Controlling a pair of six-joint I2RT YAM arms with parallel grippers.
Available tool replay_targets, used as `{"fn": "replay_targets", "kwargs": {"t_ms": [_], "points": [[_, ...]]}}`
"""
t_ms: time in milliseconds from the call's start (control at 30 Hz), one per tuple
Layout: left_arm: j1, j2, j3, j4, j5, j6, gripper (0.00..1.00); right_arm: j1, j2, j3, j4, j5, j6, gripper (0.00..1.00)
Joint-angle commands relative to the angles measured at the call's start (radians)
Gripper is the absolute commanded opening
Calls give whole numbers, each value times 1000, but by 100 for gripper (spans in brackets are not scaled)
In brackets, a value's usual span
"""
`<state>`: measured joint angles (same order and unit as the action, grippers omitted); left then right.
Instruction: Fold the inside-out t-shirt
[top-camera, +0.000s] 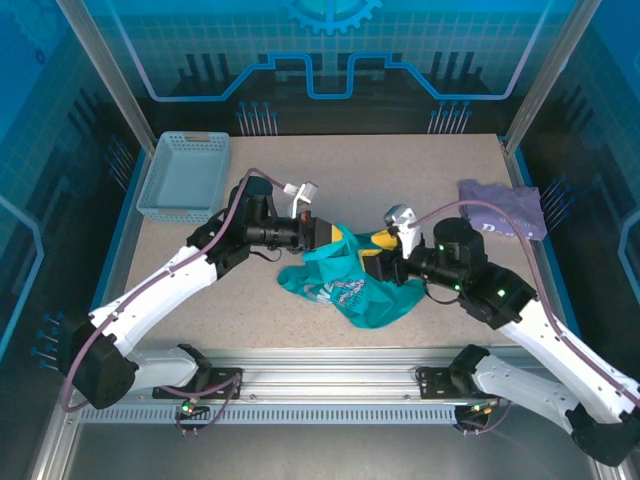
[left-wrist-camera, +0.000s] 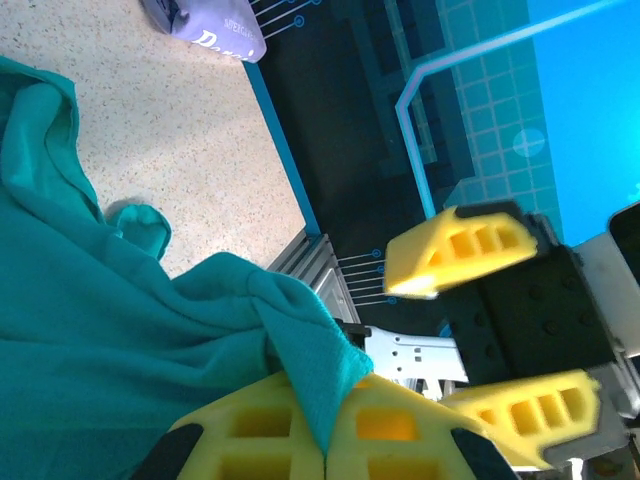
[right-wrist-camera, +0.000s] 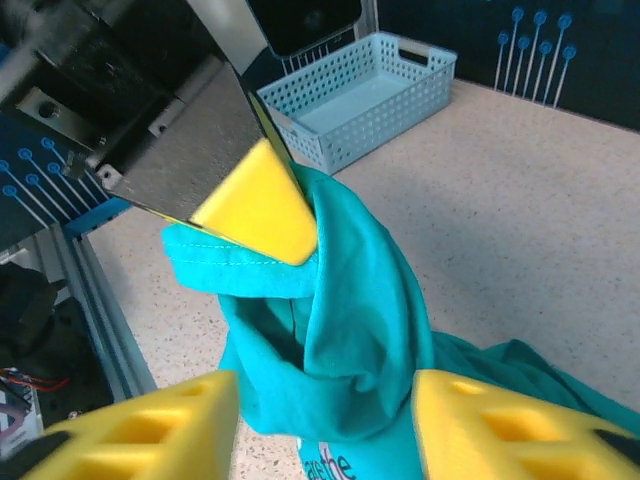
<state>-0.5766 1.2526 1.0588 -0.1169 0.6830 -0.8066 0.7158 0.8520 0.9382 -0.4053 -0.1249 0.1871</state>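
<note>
Holding the t-shirt (top-camera: 350, 290) pinched in my left gripper (left-wrist-camera: 327, 415), I'd close my right gripper (right-wrist-camera: 325, 410), spread apart, squarely on the hanging fold before pulling.

Both arms stretch inward and meet at the far edge of the t-shirt (top-camera: 350, 285). The left gripper (top-camera: 335, 235) is clamped on a raised fold of it. The right gripper (top-camera: 378, 245) faces it, fingers spread wide.
</note>
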Motion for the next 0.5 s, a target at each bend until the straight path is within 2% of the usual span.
{"fn": "replay_targets", "kwargs": {"t_ms": [0,167,333,400,467], "points": [[6,-35,-3,24,-11,-5,0,22,98,26,17,-21,24,40],[6,-41,-7,13,-14,19,0,35,182,42,72,-14,25,36],[8,-43,-8,-18,-29,60,0,33,177,29,88,46,31,14],[15,-44,-11,-20,-32,64,0,21,145,4,112,15,34,5],[28,-48,-18,-15,-38,57,0,-4,110,-21,131,-61,26,1]]}}
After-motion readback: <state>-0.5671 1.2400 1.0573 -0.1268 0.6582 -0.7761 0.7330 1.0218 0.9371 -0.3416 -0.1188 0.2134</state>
